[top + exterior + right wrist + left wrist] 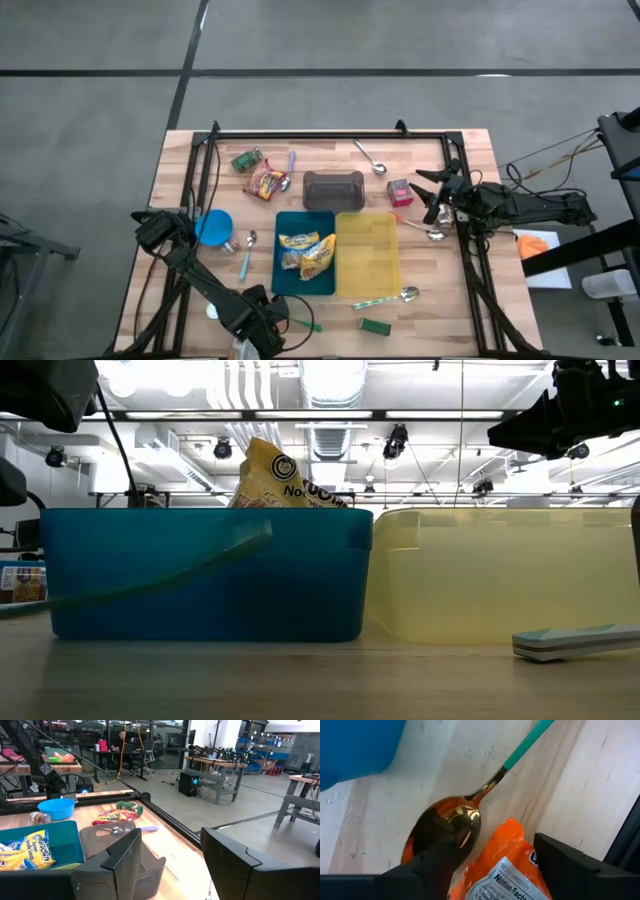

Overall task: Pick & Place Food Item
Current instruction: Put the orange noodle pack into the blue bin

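A slip is the main risk: the orange snack packet [505, 865] is thin and crinkled, and a gold spoon with a teal handle [455, 825] lies touching it, so the spoon could be caught or dragged if the fingers are closed off-centre. The packet is seen between the spread fingers of the left end effector [490, 870], which is not yet clenched on it, low over the tabletop [440, 300] beside the blue bin [213, 227]. The right end effector [432, 195] is held released, empty, at the right side.

High view: the whole bench [440, 300] is seen from straight above.
Low view: set at bench height, close against the blue bin [200, 575].
Shared: blue bin, yellow bin [367, 255].
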